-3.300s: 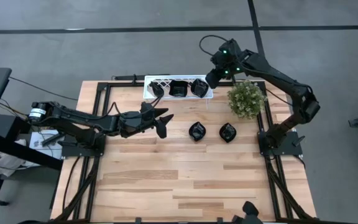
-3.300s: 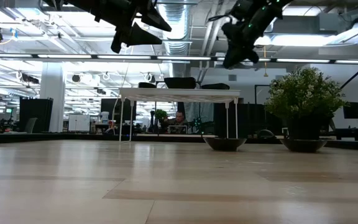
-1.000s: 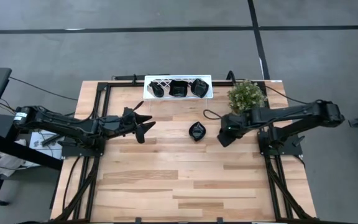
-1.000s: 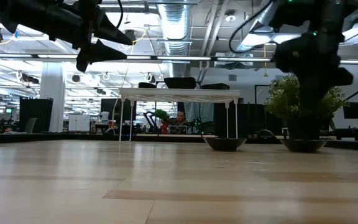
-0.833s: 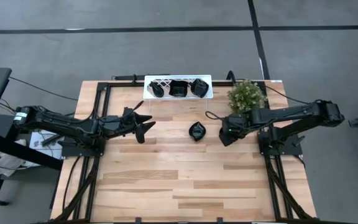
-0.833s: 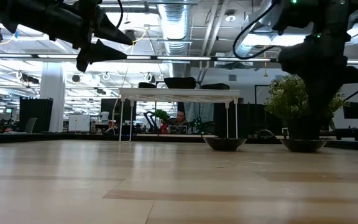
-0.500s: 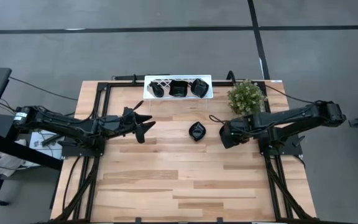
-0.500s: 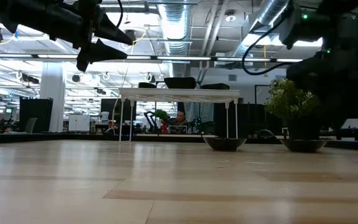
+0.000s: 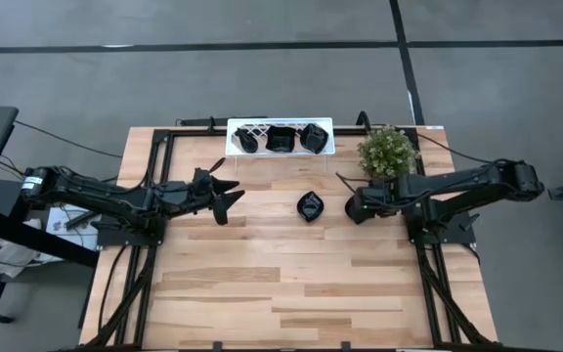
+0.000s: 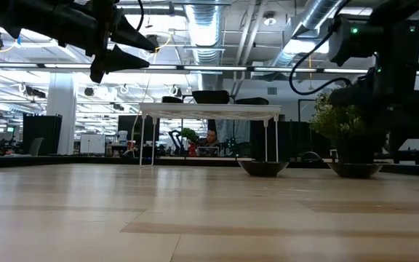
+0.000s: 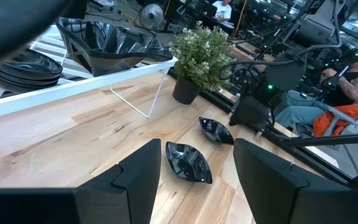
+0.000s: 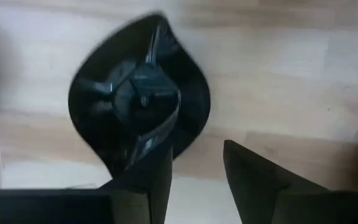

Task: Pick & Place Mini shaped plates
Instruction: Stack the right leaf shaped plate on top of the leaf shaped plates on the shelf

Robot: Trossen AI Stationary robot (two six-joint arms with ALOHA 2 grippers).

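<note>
Two plates lie on the counter (image 9: 262,284): one (image 9: 310,206) alone at mid-counter, another (image 12: 138,102) under the right pincer (image 12: 194,162), whose fingers stand apart, one over its rim. Next, I judge: clamp, lift toward the white rack (image 9: 252,148). Left pincer (image 9: 225,193) hovers apart, empty.

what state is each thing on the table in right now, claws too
right claw: open, low over a teardrop plate, which lies flat on the table
second loose plate: flat on the table, untouched
white rack: standing at the far edge, three stacks of plates in it
potted plant: upright
left claw: open, empty, raised off to the left
</note>
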